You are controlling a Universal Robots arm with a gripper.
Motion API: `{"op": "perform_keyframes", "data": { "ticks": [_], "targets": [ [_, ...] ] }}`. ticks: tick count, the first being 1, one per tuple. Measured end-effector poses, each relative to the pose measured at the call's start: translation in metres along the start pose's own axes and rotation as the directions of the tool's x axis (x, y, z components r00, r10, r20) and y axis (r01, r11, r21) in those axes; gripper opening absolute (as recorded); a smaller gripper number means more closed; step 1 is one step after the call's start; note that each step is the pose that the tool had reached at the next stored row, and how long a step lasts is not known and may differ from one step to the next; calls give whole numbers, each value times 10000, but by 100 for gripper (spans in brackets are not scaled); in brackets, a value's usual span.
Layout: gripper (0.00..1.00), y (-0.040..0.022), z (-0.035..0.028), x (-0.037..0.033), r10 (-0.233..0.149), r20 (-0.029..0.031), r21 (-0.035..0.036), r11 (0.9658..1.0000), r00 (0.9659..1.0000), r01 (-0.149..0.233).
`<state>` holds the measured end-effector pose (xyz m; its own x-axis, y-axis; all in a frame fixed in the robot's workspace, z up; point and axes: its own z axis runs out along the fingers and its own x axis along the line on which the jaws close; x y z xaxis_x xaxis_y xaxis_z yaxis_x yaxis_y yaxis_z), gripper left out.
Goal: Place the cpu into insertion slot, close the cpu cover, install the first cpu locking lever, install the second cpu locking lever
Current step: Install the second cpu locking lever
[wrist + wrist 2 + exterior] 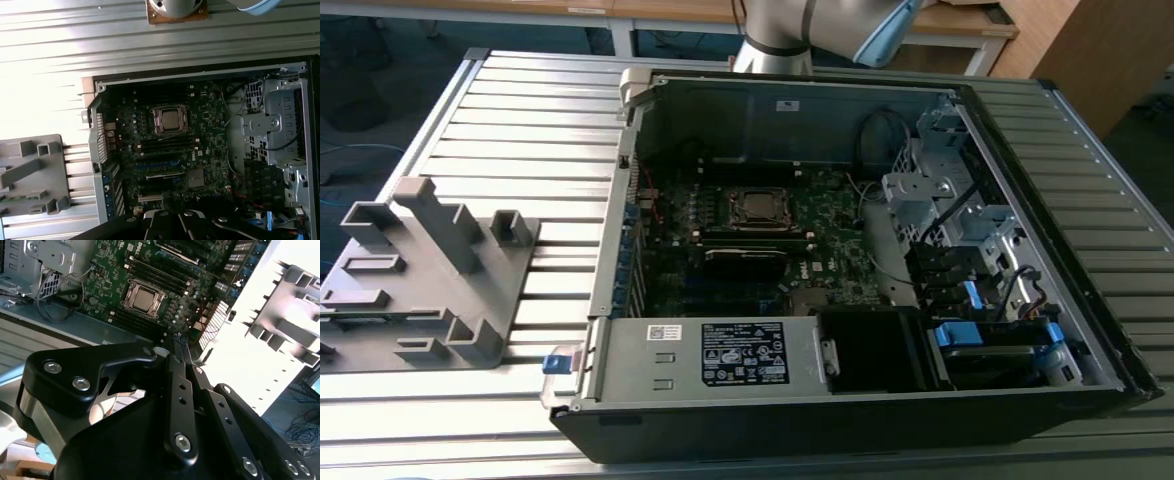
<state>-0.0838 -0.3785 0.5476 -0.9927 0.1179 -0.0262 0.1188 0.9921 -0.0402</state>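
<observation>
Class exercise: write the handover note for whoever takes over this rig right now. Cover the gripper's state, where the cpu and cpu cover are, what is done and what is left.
Gripper: looks shut and empty, hanging high above the open computer case, touching nothing.
Cpu: seated in the motherboard socket.
Cpu cover: the silver frame seems to lie flat around the cpu.
Done: cpu placed; cover apparently closed.
Left: the two locking levers are too small to judge, so treat them as unconfirmed.
</observation>
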Motion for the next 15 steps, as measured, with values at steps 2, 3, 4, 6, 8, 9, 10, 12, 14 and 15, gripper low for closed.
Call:
{"op": "perform_keyframes", "data": {
  "ticks": [2,3,4,6,8,9,10,12,14,15],
  "targets": [
    [10,1,22,0,-1,8,52,10000,10000,1],
    [10,1,31,0,-2,12,76,10000,10000,2],
    [10,2,40,1,-3,17,101,9999,10000,3],
    [10,3,59,1,-3,29,160,9999,10000,3],
    [10,3,74,2,-5,42,228,9997,10000,4],
    [10,4,82,2,-6,48,260,9997,10000,5],
    [10,4,91,2,-7,53,291,9996,10000,5],
    [10,4,109,2,-9,66,353,9994,10000,6],
    [10,5,120,3,-10,73,411,9992,10000,7],
    [10,5,122,3,-11,74,421,9991,10000,8]
  ]
}}
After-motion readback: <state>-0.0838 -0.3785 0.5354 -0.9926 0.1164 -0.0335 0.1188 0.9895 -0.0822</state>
